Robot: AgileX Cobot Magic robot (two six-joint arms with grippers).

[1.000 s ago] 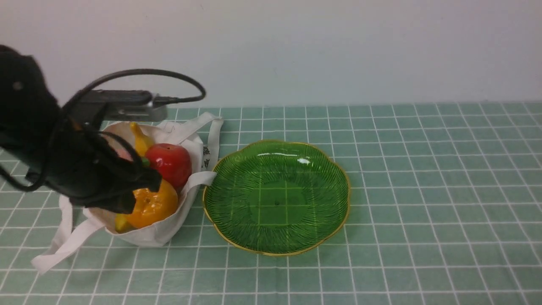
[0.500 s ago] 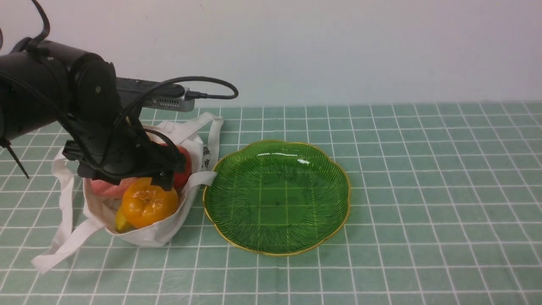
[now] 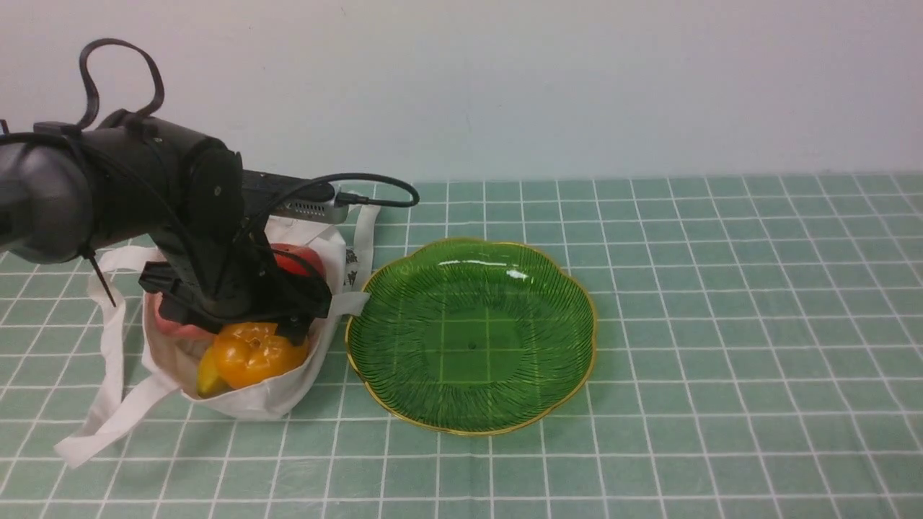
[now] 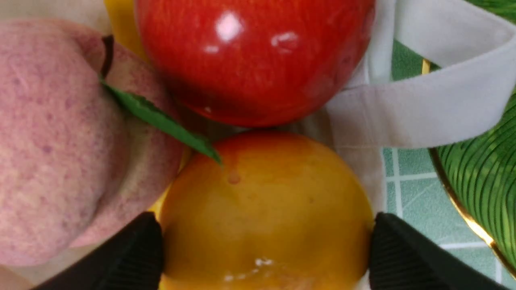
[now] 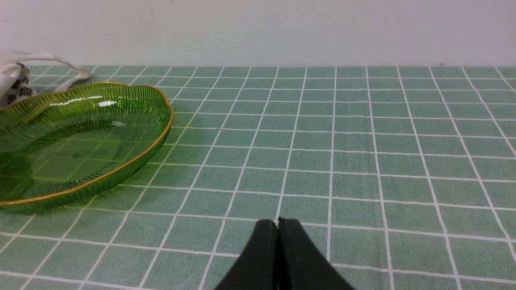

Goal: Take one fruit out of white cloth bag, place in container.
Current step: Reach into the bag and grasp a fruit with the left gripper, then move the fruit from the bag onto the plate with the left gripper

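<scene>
In the front view the green glass dish point(image 3: 505, 404) sat on the checked table point(image 3: 721, 360). The white cloth bag point(image 3: 252, 404) stood just to the left of the dish, with one strap point(image 3: 342, 303) reaching the dish's gold rim. The left gripper point(image 3: 238, 326) reached down into the bag's mouth and covered much of its contents.

The left wrist view showed what was hidden there. The fingers point(image 4: 129, 257) stood wide apart, one at each side of the orange-yellow fruit point(image 4: 266, 201) and right at its skin. The fruit rested in the bag on the side toward the dish. A red apple point(image 4: 250, 60) and a fuzzy pink peach point(image 4: 52, 141) crowded against it, and a green leaf point(image 4: 161, 121) tipped onto it.

Only the right wrist view showed the right gripper point(image 5: 277, 220). Its fingers were pressed together on nothing, low over the table to the right of the dish.
</scene>
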